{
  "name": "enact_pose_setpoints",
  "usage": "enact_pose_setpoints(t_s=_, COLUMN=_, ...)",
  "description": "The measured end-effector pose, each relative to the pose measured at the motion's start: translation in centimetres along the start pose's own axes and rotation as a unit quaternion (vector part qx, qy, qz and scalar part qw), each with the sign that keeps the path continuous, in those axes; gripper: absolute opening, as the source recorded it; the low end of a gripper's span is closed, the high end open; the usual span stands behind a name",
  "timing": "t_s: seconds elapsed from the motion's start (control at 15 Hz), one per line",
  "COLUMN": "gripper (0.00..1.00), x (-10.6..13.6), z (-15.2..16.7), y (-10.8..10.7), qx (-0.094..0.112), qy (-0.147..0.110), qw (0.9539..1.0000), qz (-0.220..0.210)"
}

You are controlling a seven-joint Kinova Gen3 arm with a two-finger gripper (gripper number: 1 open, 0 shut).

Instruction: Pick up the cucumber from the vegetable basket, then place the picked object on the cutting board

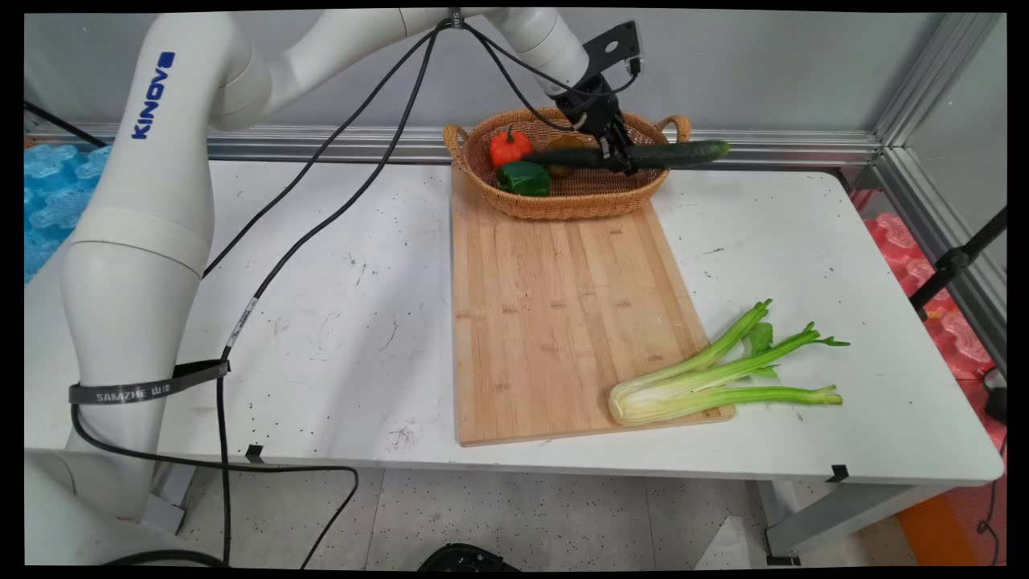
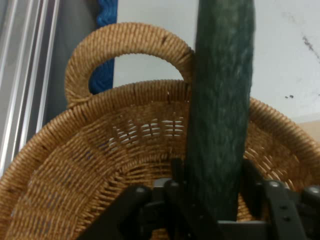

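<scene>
My jaws (image 1: 617,157) are clamped on the cucumber (image 1: 643,154) near its middle, holding it level above the basket (image 1: 563,205), one end poking out past the right rim. In the basket sit a red pepper (image 1: 510,146) and a green pepper (image 1: 522,178). Board (image 1: 555,322) lies in front of the basket, celery (image 1: 707,378) at its near right corner. From my hand the cucumber (image 2: 220,110) crosses the basket (image 2: 100,165) handle, jaws (image 2: 215,200) tight round it
</scene>
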Motion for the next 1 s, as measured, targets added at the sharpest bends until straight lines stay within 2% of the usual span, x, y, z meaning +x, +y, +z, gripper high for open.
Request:
enact_pose_setpoints(t_s=0.47, gripper=0.00, x=0.7, z=-0.5, y=-0.1, qx=-0.003, qy=0.007, qw=1.0000, qz=-0.002)
enact_pose_setpoints(t_s=0.73, gripper=0.00, x=2.8, z=-2.0, y=0.2, qx=0.001, qy=0.020, qw=0.9998, qz=-0.002)
enact_pose_setpoints(t_s=1.0, gripper=0.00, x=5.4, z=-3.5, y=1.4, qx=0.000, qy=0.027, qw=0.9996, qz=0.000)
